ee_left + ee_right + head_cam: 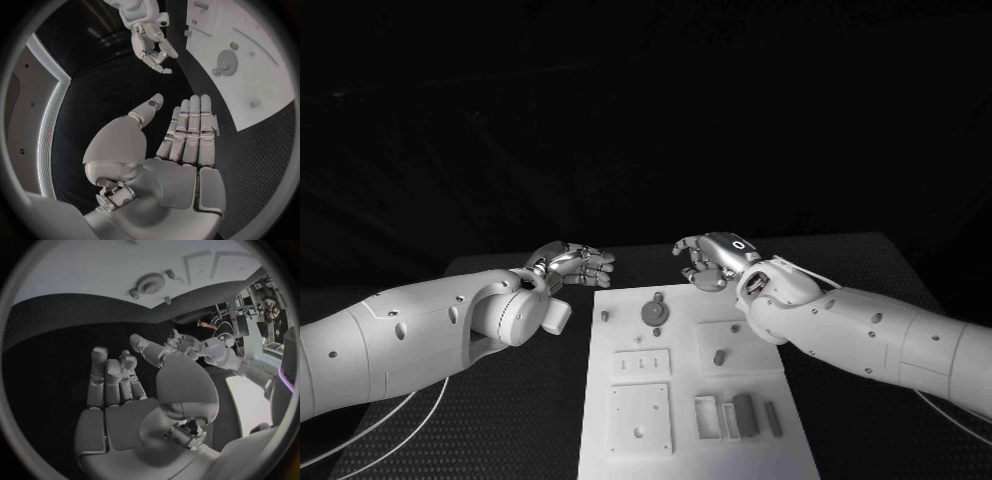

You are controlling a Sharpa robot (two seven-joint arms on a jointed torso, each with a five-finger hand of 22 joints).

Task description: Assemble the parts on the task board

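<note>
flat white task board point(754, 440), round gear point(653, 312)

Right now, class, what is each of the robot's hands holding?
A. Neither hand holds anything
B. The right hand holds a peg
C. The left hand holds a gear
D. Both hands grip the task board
A: the left hand shows a bare palm with straight fingers, the right hand is likewise empty, and both hover beyond the far end of the task board, where the parts lie untouched.

left robot hand point(178, 150) empty, task board point(250, 70) beside
</note>
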